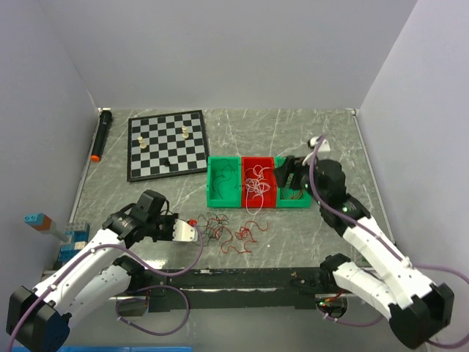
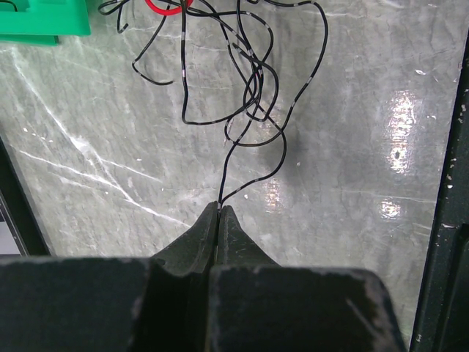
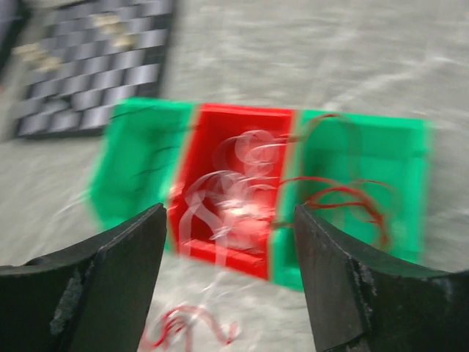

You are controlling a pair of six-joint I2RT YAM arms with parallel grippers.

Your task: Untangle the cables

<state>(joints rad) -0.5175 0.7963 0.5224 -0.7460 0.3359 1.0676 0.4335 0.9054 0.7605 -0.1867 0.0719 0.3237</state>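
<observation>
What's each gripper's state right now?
Left gripper: shut on a thin black cable.
Right gripper: open, holding nothing.

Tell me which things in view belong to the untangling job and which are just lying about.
Job: cables loose on the table; bins holding some strands; left gripper, shut on a dark strand; right gripper, open.
Lying about: chessboard with chess pieces; black stick with orange tip; blue blocks.

Legible text: none. No lettering, label, brand mark, number or sign can be read in any of the three views; the right wrist view is blurred.
</observation>
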